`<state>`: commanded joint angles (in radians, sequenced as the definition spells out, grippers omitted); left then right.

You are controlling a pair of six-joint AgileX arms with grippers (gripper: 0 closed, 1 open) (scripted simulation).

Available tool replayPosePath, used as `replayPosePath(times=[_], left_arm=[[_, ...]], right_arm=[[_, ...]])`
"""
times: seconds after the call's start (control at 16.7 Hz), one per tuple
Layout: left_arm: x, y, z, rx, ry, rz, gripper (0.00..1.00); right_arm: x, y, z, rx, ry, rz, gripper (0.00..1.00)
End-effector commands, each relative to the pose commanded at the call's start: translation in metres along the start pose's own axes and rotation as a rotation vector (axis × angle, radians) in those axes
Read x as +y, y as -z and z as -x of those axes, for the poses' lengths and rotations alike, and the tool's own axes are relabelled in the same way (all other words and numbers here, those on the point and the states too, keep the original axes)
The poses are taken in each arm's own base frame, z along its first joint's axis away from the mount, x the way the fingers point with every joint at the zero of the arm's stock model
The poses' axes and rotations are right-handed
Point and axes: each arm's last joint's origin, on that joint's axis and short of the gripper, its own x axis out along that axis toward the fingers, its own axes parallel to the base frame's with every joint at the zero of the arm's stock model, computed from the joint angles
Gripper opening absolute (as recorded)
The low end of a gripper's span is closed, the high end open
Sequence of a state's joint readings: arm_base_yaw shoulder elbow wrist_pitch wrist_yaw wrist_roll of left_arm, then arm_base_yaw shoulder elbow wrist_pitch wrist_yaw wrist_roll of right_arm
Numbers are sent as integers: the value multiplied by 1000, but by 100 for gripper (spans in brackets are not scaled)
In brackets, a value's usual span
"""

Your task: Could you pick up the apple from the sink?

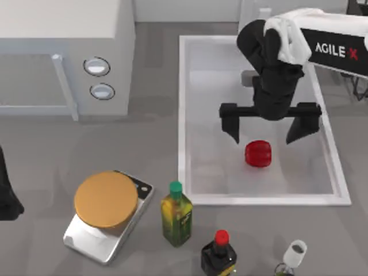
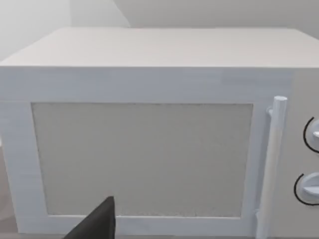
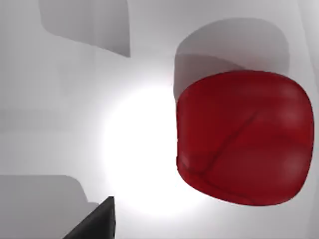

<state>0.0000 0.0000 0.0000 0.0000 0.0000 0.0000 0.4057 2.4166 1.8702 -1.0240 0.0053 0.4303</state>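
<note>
A: Fingers (image 1: 231,123) on the right gripper (image 1: 265,138): spread wide, nothing held, hanging over the sink (image 1: 184,115).
B: Apple (image 1: 258,153)?
A: On the sink floor, just below the gap between the fingertips, apart from both. Squat and rounded, no clear long axis; ridges run across its skin in the right wrist view (image 3: 241,137).
B: Left arm?
A: Parked at the table's left edge, facing the microwave (image 2: 149,149). Can't tell its fingers.

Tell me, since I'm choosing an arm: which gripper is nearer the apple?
Right. The right gripper hangs open just above the apple in the sink; the left arm sits parked at the table's far left edge.
</note>
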Motion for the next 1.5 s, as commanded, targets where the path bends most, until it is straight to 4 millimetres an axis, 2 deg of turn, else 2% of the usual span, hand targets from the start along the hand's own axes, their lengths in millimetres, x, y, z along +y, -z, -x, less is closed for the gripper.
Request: replayPosePath(times=[0.24, 0.36, 0.66, 1.44, 1.5], left_arm=[[0, 0, 0, 0, 0, 0, 100], [0, 0, 0, 0, 0, 0, 100], [0, 0, 0, 0, 0, 0, 100], [0, 0, 0, 0, 0, 0, 100], [0, 0, 0, 0, 0, 0, 100]], right_arm=[[1, 2, -67, -14, -7, 2, 100], [-1, 5, -88, -3, -1, 3, 100], [-1, 6, -93, 0, 0, 3, 100], [-1, 6, -93, 0, 0, 3, 2], [-1, 6, -93, 0, 0, 3, 0]])
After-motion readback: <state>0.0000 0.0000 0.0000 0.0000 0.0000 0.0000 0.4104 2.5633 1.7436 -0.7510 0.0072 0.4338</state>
